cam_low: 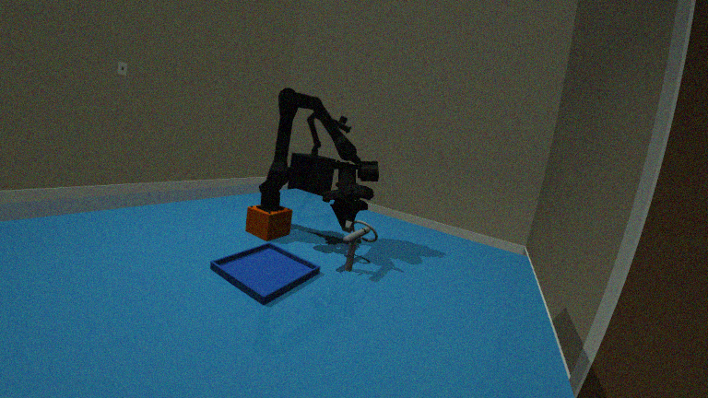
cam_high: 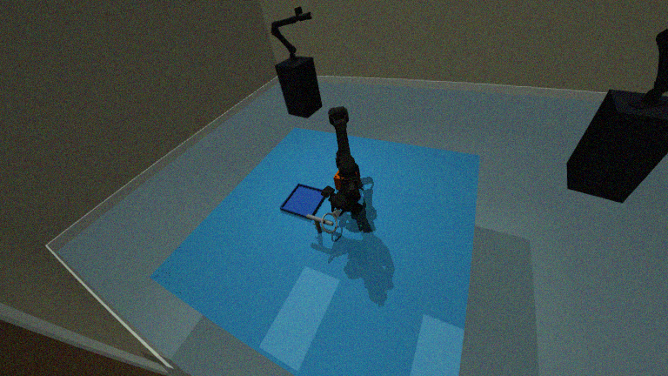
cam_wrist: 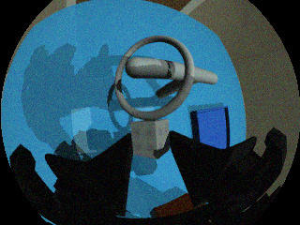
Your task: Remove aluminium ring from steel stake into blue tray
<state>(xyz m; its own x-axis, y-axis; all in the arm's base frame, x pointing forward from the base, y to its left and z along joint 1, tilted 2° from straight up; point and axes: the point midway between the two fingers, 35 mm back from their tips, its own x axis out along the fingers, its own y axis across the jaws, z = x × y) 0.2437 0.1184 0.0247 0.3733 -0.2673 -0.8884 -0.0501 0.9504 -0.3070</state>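
Extraction step: the tool grips the tab of the aluminium ring, tilted at the cross-bar. Full clearance cannot be confirmed. Next, clear the bar before traversing to the tray.

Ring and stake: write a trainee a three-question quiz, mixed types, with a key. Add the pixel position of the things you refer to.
1. True or false: the ring (cam_high: 322, 222) (cam_low: 375, 234) (cam_wrist: 120, 96) lies flat inside the tray (cam_high: 303, 200) (cam_low: 265, 272) (cam_wrist: 212, 127).
2. Multiple choice: what does the gripper (cam_high: 337, 211) (cam_low: 348, 226) (cam_wrist: 150, 137) hold? a) the tray's rim; b) the ring's tab (cam_wrist: 142, 136); c) the stake's foot.
3. Fill in: the stake (cam_low: 350, 258) is topped by a ____.

Key: 1 false; 2 b; 3 cross-bar (cam_high: 315, 218) (cam_low: 355, 235) (cam_wrist: 203, 75).
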